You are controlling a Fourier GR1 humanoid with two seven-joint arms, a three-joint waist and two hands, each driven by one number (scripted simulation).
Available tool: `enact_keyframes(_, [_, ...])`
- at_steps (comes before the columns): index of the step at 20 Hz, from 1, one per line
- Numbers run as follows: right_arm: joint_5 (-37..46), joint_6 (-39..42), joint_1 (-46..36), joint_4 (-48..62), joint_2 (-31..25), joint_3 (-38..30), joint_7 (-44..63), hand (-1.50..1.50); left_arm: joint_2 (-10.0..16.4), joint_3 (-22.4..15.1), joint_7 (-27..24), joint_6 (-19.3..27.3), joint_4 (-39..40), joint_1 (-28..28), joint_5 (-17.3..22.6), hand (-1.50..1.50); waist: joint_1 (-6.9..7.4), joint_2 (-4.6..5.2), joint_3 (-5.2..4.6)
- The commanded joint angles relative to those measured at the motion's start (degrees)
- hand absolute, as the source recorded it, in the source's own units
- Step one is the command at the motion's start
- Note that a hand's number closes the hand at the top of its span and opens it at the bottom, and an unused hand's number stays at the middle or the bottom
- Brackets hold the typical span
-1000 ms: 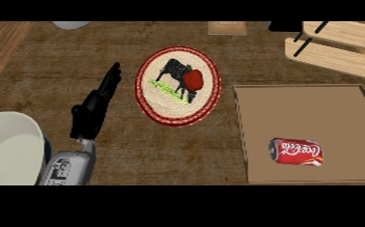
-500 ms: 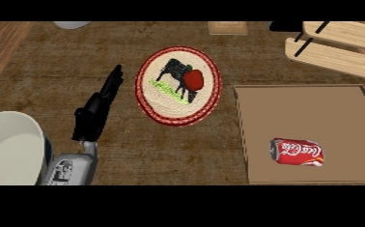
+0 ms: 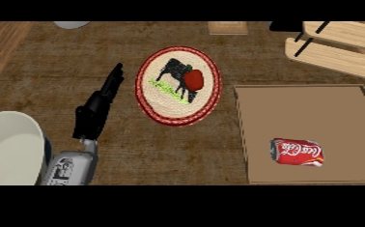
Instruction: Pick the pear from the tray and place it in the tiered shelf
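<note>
While the left robot hand (image 3: 93,115) lies released at frame left, picking is unstarted; next, reach the tray (image 3: 299,110) at right.

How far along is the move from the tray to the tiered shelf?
Nothing looks done yet: no pear shows, and the tray holds only a red can lying on its side. Nothing is in hand: the left hand is open, beside the woven plate, away from the tray. The whole pick, carry and placing in the tiered shelf is left.
</note>
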Motion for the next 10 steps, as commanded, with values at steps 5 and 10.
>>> enact_keyframes(5, [1.2,-2.0,0.1,1.8,-1.8,0.2,6.1,-1.50,-0.7,0.1,-0.2,1.5,1.1,-0.2,-1.2,0.00,-0.66,-0.33,0.01])
enact_keyframes(10, [-4.1,-0.1,1.1,-3.7,-0.3,-1.3,6.1,-1.50,0.9,2.0,0.0,-0.7,0.6,0.9,1.2,0.00,-1.11,-0.56,-0.01])
